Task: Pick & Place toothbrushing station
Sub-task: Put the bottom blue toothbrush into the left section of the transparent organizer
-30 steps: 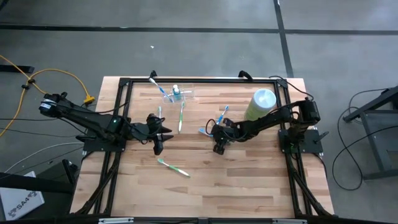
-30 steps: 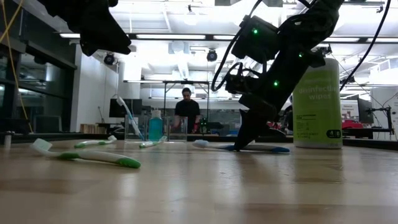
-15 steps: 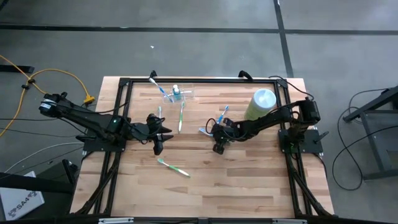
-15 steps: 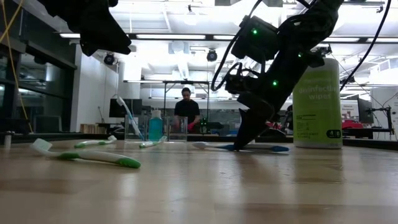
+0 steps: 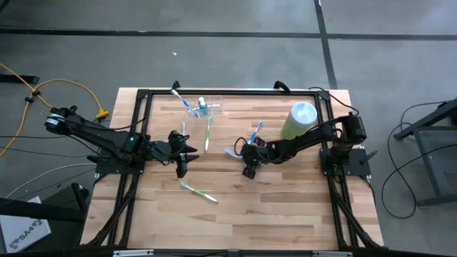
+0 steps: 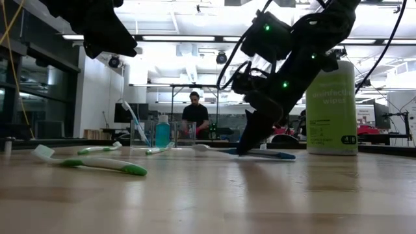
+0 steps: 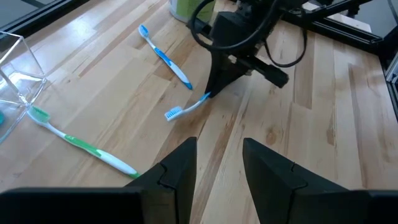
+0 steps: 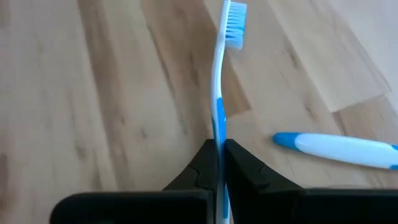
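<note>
The right claw (image 5: 249,171) is down at the wooden worktop (image 5: 285,207), its two dark fingers (image 8: 202,168) pressed together on the handle of a blue-and-white toothbrush (image 8: 220,81). In the right wrist view the brush runs straight out ahead of the claw, bristle head farthest away, with a second blue-and-white toothbrush (image 8: 339,149) lying just beside the claw, apart from the held one. The low view shows the gripped brush close to level, at or barely above the wood; whether it has lifted clear cannot be told.

The toothbrushing station (image 5: 202,108), a small clear plastic holder with a white-capped item in it, sits well away from the right claw, across the worktop toward the far edge. A green-and-white toothbrush (image 5: 208,133) lies between the station and the claw. A pale green wipes canister (image 5: 298,119) stands behind the right arm.

The left claw (image 5: 182,165) hangs above the worktop off to the side of the right one, fingers apart and holding nothing, with another green toothbrush (image 5: 199,192) near it.

To do this step well, the grip should probably stay firm while the brush rises straight up, so the loose brush beside it is not dragged along. The handle is thin and held near the brush's middle, so it may pivot; a slow carry would help. The approach to the station likely needs height to clear its clear walls, which are hard to see.
</note>
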Controlling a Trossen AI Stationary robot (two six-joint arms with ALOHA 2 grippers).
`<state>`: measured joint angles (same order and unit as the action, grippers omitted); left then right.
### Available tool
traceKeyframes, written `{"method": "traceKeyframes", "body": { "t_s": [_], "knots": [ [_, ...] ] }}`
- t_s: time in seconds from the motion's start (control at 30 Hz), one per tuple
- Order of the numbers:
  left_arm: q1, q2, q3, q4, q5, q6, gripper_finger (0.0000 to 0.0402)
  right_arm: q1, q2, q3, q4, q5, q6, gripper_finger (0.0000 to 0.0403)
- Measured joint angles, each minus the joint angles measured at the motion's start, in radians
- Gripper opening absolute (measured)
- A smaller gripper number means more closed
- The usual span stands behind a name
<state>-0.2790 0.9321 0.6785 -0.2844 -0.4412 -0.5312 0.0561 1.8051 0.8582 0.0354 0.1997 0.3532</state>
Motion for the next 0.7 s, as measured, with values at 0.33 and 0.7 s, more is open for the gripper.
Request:
{"method": "traceKeyframes", "body": {
  "t_s": [0.33, 0.7],
  "knots": [
    [0.000, 0.000, 0.000, 0.001, 0.000, 0.000, 0.0127, 0.060, -0.077, 0.000, 0.023, 0.092, -0.015, 0.0003],
    [-0.002, 0.000, 0.000, 0.050, 0.000, 0.069, 0.0127, 0.157, -0.270, 0.001, 0.091, 0.266, -0.073, 0.0003]
  ]
}}
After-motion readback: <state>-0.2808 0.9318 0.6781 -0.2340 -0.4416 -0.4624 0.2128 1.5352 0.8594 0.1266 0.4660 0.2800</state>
